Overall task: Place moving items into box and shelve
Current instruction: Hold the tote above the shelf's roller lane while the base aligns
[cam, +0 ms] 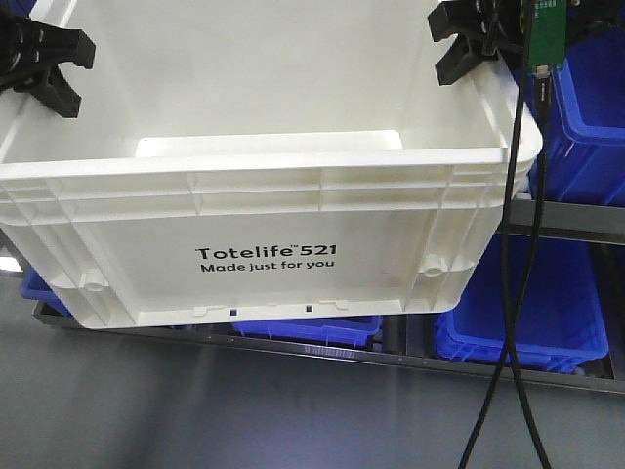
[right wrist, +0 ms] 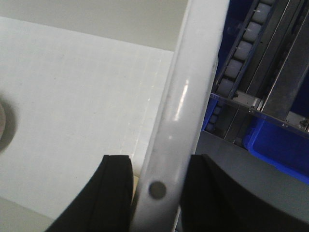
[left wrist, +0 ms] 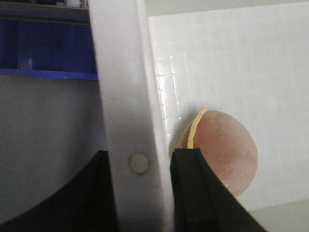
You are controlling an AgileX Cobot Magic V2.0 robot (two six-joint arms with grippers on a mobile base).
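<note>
Now the large white rectangular plastic crate (cam: pixel 264 234) hangs before blue plastic bins (cam: pixel 576 117), the left gripper (left wrist: pixel 144 153) and right gripper (right wrist: pixel 159 158) each clamped across a side rim.

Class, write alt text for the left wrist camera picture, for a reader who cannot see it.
The left gripper grips the rim of the white box between its two black fingers. On the box floor lies a round pinkish-brown object with a thin yellow band; a blue bin shows outside, upper left.
</note>
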